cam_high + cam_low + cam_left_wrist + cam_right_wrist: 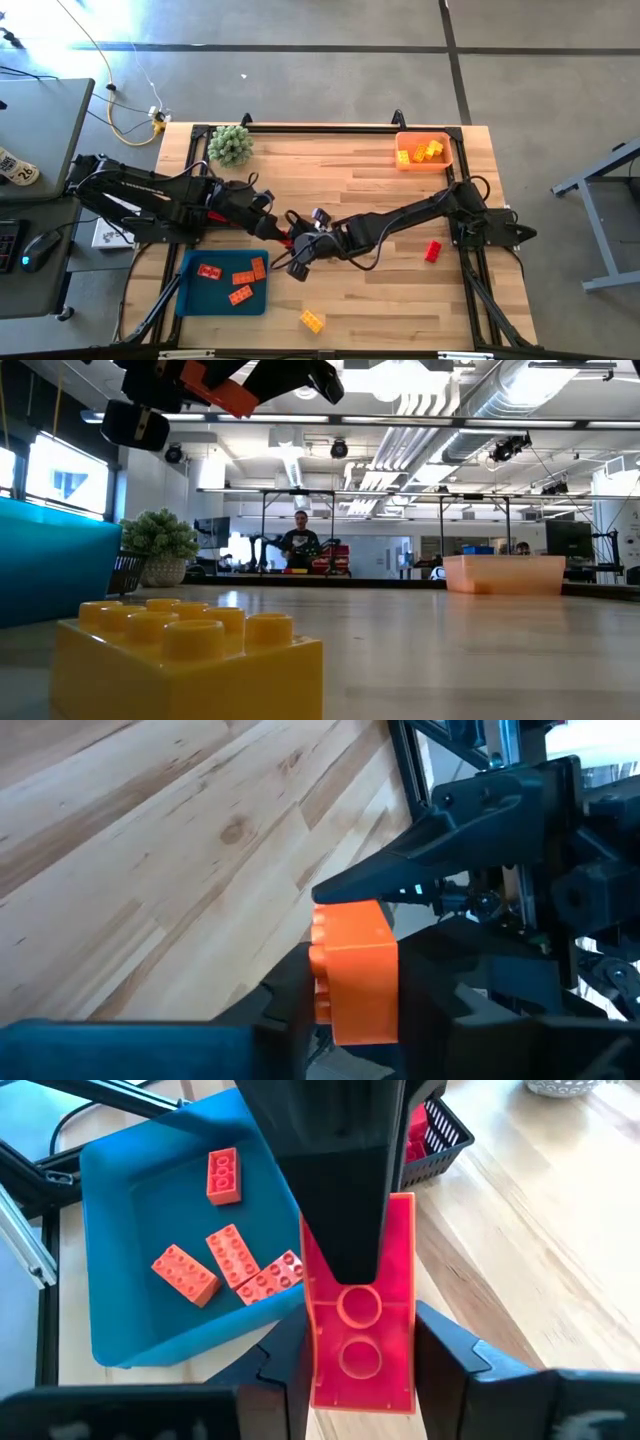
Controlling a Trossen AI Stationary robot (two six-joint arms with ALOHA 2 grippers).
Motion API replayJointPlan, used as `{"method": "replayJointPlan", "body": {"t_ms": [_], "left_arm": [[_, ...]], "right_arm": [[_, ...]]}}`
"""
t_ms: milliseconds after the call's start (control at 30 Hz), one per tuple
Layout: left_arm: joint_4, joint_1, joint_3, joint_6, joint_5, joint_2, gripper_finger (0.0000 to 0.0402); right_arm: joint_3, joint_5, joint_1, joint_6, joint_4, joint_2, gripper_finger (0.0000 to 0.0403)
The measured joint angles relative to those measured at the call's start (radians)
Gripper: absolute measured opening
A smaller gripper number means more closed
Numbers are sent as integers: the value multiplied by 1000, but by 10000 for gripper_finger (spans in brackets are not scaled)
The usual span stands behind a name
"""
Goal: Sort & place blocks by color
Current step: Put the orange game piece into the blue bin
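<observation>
An orange-red block (352, 978) hangs in the air between both grippers, just beyond the far right corner of the blue tray (190, 296). My left gripper (279, 228) comes from the left and is shut on it. My right gripper (299, 244) comes from the right and is shut on the same block (360, 1325). Several orange-red blocks (240, 281) lie flat in the tray. Yellow blocks (422, 152) lie in the orange bin (446, 164). One red block (432, 251) and one yellow block (312, 320) rest on the table. My left gripper pinches the block between its two fingers, one finger (285, 1010) on the studded top (322, 970) and the other on the hollow underside. The block is clear of the table. My right gripper pinches the block's two long sides (312, 1330) between its fingers (447, 1355), with the hollow underside toward its camera. It comes slanting down from the right. The left gripper's finger (340, 1190) lies over the underside.
A green plant ball (230, 145) sits at the table's far left. A black frame (330, 127) runs round the table. In the low view the yellow block (190, 660) fills the foreground, and a person stands in the room beyond.
</observation>
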Motion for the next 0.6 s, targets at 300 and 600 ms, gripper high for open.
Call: {"method": "replayJointPlan", "body": {"t_ms": [300, 600], "left_arm": [[-12, -12, 0, 50, 25, 0, 70], [-39, -96, -1, 65, 60, 0, 74]], "right_arm": [[0, -96, 0, 127, 13, -1, 174], [0, -223, 35, 253, -12, -3, 221]]}}
